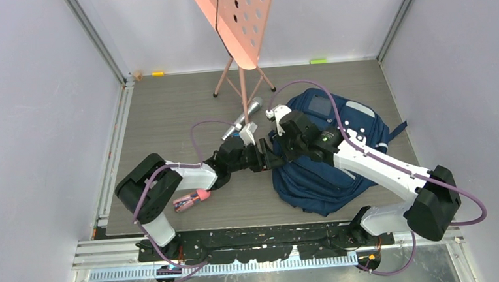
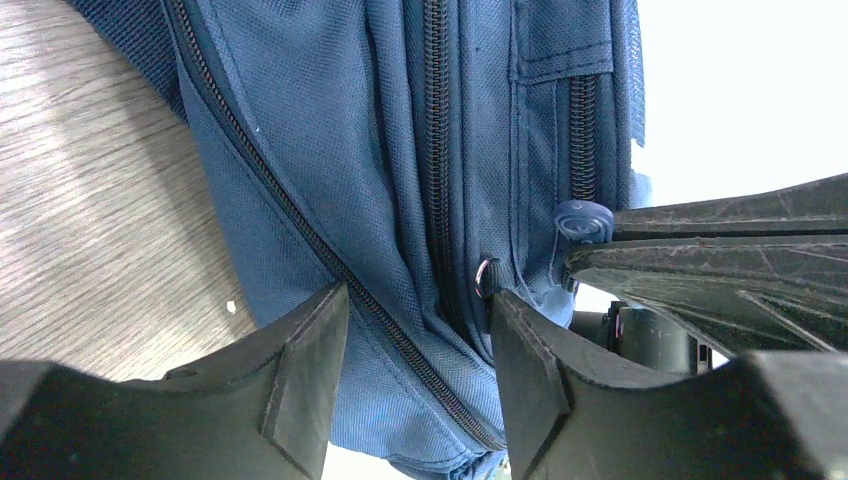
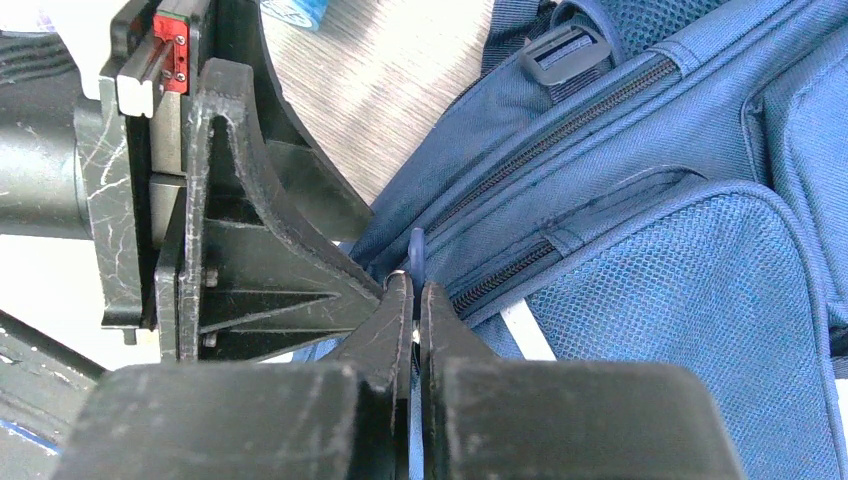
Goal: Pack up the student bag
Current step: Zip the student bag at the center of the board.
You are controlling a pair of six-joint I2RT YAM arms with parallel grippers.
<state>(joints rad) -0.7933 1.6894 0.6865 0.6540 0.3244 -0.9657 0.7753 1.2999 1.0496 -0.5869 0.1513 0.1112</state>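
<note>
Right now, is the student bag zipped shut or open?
Shut, as far as visible: the zippers on the student bag show meshed teeth with no gap. The right fingers pinch a blue pull tab.

No text, brand, number or sign readable in any view; raised mark on blue zipper pull (image 2: 583,222) of student bag (image 1: 315,186) too blurred to make out

pale walls (image 1: 35,95), grey wood-grain surface (image 1: 166,107)
</note>
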